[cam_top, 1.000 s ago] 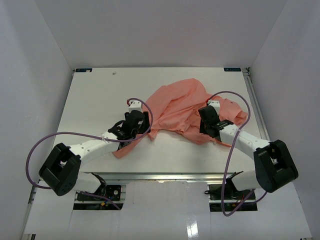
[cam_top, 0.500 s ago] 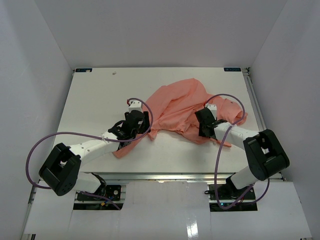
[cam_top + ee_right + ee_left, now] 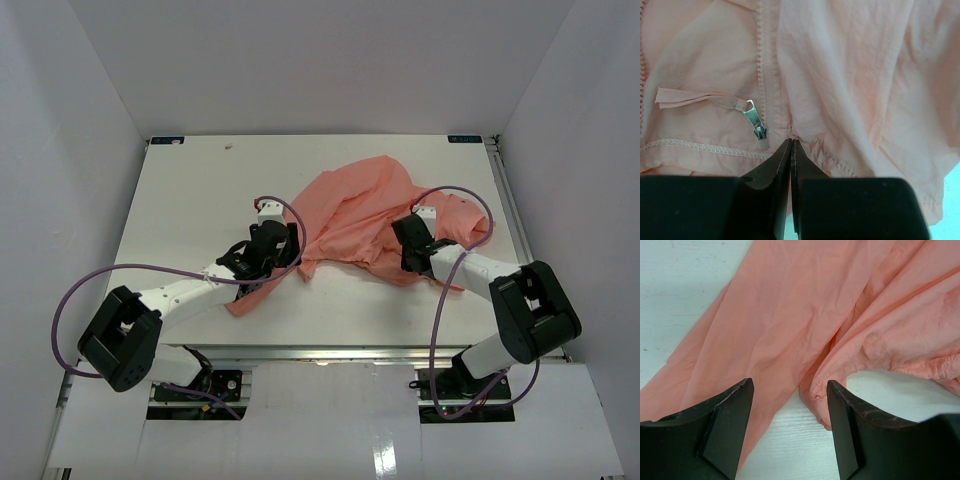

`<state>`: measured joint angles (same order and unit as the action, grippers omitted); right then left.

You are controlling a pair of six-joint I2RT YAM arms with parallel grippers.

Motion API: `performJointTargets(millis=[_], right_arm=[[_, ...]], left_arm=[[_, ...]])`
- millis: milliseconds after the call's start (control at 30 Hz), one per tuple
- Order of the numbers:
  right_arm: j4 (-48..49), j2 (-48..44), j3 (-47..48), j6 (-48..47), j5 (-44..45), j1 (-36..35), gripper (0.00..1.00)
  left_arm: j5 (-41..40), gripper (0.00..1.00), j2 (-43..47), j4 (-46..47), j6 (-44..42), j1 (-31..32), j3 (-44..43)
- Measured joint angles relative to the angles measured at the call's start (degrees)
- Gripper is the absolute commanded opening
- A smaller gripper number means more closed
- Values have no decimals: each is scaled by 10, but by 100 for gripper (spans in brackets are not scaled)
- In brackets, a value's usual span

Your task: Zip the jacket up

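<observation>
Salmon-pink cloth showed in all my feeds. The thin salmon-pink jacket lay crumpled on the flat white table, centre to right of the overhead frame. One strip of it trailed toward the lower left, under the left arm.

On the left wrist feed, the left gripper stood wide apart at the bottom of the frame. Its two dark fingers straddled a fold of the jacket and held nothing. Bare table showed between them below the fabric edge, and the cloth fanned out across the upper frame.

On the right wrist feed, the right gripper had its jaws pressed flat together at bottom centre. The tips sat right against the stitched hem. I could not tell whether any cloth was caught between them.

Just left of those tips hung the small silver metal zipper pull, close beside them. A narrow pink fabric tab ran from it toward the left edge. The pink zipper teeth ran straight up from there to the top of the frame. On the overhead view, that gripper sat at the jacket's lower right part.
</observation>
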<state>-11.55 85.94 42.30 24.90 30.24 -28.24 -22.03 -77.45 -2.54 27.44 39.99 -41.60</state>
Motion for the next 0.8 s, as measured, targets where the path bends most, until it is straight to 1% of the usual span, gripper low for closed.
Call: performJointTargets(millis=[200, 500, 633, 800], right_arm=[[-22, -27, 9, -1, 5, 1, 8], [-25, -75, 20, -14, -8, 1, 8], [-17, -122, 11, -16, -38, 1, 8], [4, -212, -37, -15, -111, 1, 8]], left_arm=[[0, 71, 0, 0, 0, 0, 0], [3, 71, 0, 1, 0, 0, 0], [21, 72, 4, 14, 0, 0, 10], [45, 71, 8, 30, 0, 1, 19]])
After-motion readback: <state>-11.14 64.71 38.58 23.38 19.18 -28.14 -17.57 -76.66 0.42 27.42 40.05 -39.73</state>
